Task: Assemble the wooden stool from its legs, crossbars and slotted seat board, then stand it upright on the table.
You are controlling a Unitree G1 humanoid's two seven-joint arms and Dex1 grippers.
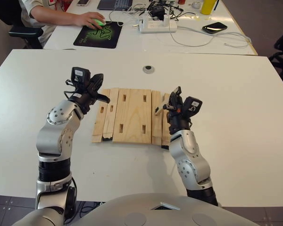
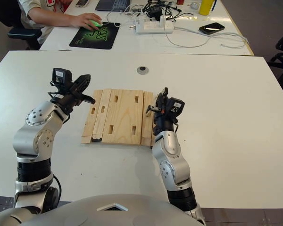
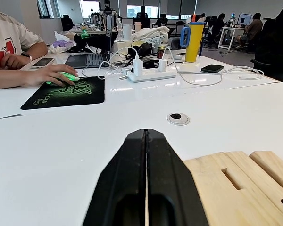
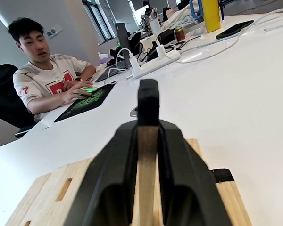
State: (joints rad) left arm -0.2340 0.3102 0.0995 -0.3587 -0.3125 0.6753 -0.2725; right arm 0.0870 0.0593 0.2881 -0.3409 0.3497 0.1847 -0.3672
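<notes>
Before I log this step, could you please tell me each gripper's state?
Left gripper: closed, empty.
Right gripper: closed on a wooden stick.

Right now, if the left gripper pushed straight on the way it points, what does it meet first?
Likely nothing close, just air above the table; left gripper is shut and aims past the wooden boards beside it. Depth unclear.

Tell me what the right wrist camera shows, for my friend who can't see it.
The right tool clamps a thin wooden piece between its two black fingers. Under it lie flat wooden boards with slots, on a white table.
</notes>
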